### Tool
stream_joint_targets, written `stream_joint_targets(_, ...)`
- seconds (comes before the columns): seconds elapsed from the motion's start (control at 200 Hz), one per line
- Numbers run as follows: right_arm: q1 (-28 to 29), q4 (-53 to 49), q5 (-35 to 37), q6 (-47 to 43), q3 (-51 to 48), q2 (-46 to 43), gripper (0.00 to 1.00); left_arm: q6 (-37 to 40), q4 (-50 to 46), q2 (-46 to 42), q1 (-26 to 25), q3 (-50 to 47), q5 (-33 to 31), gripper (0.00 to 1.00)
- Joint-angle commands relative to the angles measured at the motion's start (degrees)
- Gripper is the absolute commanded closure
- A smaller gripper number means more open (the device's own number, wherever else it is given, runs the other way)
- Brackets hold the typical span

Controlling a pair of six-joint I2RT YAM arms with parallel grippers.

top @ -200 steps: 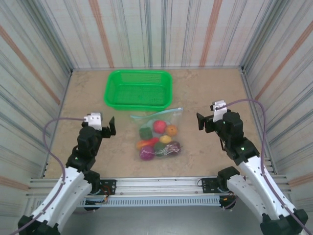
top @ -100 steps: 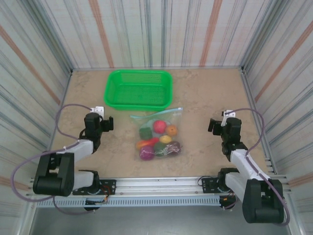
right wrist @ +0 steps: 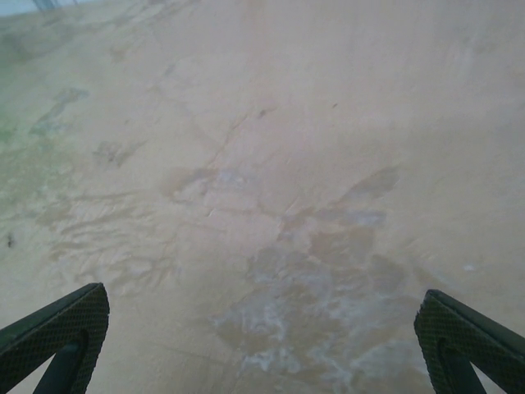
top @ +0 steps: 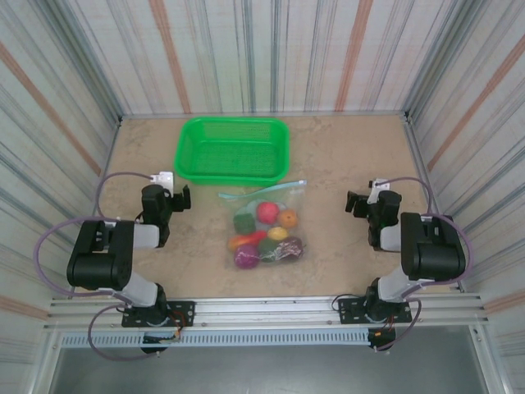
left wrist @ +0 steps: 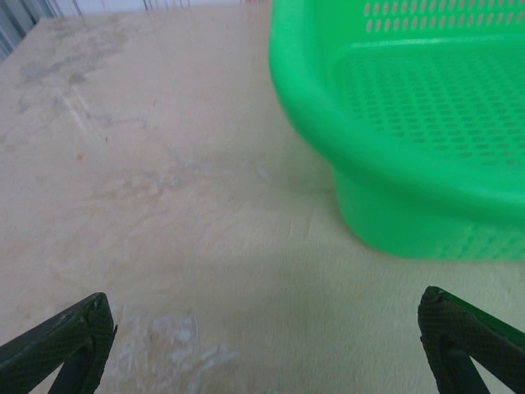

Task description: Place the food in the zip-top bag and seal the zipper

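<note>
Zip-top bag (top: 292, 197), clear plastic with pale blue print, lies flat mid-table. Small toy fruits and vegetables (top: 267, 212) (red, orange, green, yellow, purple, maroon) sit within its outline. Thin light-blue zipper strip (top: 262, 190) runs along the far edge; can't tell if sealed. Green mesh plastic basket (top: 232, 149) is just beyond the bag. Left gripper (top: 182, 200) (left wrist: 267, 345) sits left of the bag with its jaws wide apart, holding nothing. Right gripper (top: 351, 203) (right wrist: 262, 336) sits right of it, likewise spread and empty, over the bare tan table (top: 344, 156).

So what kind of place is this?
Likely a robot test booth, not a home: two robot arms on a rail, striped walls boxing in a table, toy food in a zip-top bag.
</note>
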Motion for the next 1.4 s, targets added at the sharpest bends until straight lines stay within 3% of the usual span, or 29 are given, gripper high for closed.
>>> stream_joint_targets(0.0,2.3,-1.0,6.9,-0.2,4.3,-0.3,0.01,0.3,-0.4,-0.7,0.2,1.5,0.9,0.01)
stream_joint_targets(0.271,4.4,0.8,9.6,-1.7,3.3,-0.7,0.01,0.2,0.1,-0.5,0.8,1.5,2.1,0.01)
stream_joint_targets(0.401,1.3,-0.9,3.5,-0.2,4.0,-0.8,0.01,-0.1,-0.3,-0.6,1.3,1.6,3.2,0.01)
stream_joint_targets(0.721,1.8,-1.2,4.4,-0.5,4.2,-0.8,0.01,0.7,1.0,-0.7,-0.2,0.8,0.9,0.01)
stream_joint_targets(1.398,1.8,-1.2,4.4,-0.6,4.2,-0.8,0.01,0.7,0.3,-0.7,0.4,1.1,2.3,0.01)
